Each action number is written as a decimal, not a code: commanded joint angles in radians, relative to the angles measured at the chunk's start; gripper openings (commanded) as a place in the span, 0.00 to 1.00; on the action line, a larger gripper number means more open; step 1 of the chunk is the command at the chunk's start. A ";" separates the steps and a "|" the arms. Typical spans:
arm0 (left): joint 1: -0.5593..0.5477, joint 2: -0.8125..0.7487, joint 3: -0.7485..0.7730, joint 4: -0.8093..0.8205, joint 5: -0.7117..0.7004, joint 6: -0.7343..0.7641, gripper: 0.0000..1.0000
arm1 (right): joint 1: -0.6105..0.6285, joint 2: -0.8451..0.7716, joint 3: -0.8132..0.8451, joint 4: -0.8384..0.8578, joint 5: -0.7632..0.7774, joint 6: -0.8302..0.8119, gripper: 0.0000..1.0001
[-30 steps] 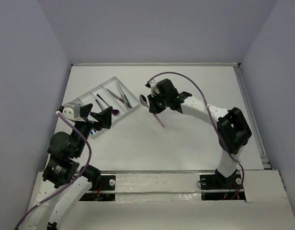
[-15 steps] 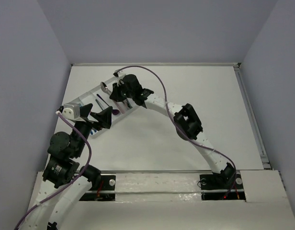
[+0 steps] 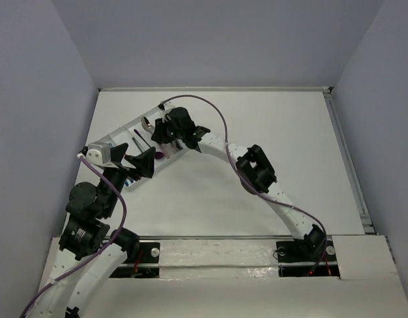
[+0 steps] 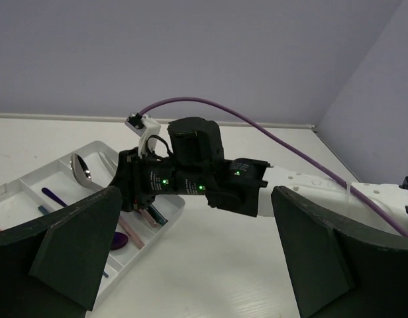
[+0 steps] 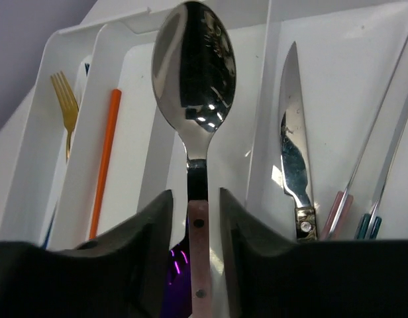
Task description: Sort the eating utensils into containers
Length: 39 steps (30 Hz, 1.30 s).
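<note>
The left gripper hung near, fingers wide apart, empty. Farther, the right gripper was opening around the spoon above the tray. Released so tilted, its bowl might catch a divider and lie across two compartments.

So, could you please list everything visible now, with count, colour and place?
table: one, white, under everything.
tray: one, white, far left of the table.
spoon: one, silver bowl, pink handle, above the tray.
knife: one, silver, in a compartment.
fork: one, gold, in another compartment.
orange handle: one, in the compartment next to the fork's.
purple utensil: one, in the tray.
right pincer: one, black, partly open around the spoon.
left pincer: one, black, open, empty.
</note>
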 commanded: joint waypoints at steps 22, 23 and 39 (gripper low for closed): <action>0.040 0.022 0.000 0.035 -0.096 -0.006 0.99 | 0.036 -1.103 -1.153 0.459 0.344 -0.192 1.00; 0.040 0.027 -0.002 0.035 -0.094 -0.007 0.99 | 0.036 -1.163 -1.214 0.451 0.372 -0.193 1.00; 0.040 0.051 0.058 0.092 0.013 -0.036 0.99 | 0.036 -2.217 -1.797 0.109 0.760 -0.098 1.00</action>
